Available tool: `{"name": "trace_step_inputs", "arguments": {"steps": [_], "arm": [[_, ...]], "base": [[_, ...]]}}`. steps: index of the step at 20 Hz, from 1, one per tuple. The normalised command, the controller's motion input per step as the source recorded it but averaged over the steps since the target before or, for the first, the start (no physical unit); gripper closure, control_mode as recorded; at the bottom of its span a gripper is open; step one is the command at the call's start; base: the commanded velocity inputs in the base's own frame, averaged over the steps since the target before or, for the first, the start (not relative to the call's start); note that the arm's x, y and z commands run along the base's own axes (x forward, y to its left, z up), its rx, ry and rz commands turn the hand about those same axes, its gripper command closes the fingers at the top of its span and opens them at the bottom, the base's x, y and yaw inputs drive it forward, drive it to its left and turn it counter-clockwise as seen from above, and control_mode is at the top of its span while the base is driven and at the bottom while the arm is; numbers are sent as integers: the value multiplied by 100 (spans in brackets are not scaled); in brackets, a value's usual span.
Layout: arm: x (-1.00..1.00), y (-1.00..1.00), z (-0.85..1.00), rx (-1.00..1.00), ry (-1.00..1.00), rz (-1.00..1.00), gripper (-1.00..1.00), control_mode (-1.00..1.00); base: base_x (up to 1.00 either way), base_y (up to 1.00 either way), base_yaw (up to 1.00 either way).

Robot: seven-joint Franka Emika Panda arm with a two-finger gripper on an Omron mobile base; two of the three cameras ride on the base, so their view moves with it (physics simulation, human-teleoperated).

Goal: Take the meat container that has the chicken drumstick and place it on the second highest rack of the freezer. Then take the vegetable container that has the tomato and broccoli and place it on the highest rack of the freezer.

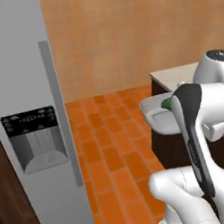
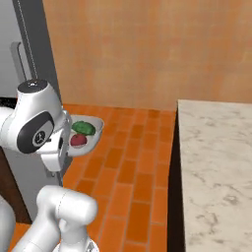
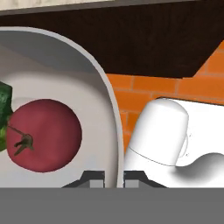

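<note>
freezer [image 1: 30,120]: tall grey unit at left of the left base view; door faces out, looks shut, racks hidden.
counter [image 2: 216,162]: marble top, right of the arm.
vegetable container [image 2: 86,135]: white dish carried in the air over the tiled floor, between counter and freezer.
broccoli [image 2: 82,128]: at the dish's far side, touching the tomato [image 3: 43,134].
gripper [image 3: 111,177]: jaws pinched tight on the dish rim, one finger each side of the wall.
risk: edge grip only; a tilt or swing could roll the tomato out or slip the dish. A shut door blocks the highest rack.

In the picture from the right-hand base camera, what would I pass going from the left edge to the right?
Freezer door handle → white dish holding broccoli and tomato → orange tiled floor → marble counter.
</note>
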Motion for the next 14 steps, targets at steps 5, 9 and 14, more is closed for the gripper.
{"name": "trace_step_inputs", "arguments": {"steps": [5, 9, 14], "arm": [[0, 0, 0, 0, 0, 0, 100, 100], [0, 0, 0, 0, 0, 0, 100, 100], [0, 0, 0, 0, 0, 0, 100, 100]], "base": [[100, -6, -4], [100, -9, -3], [100, -19, -1]]}}
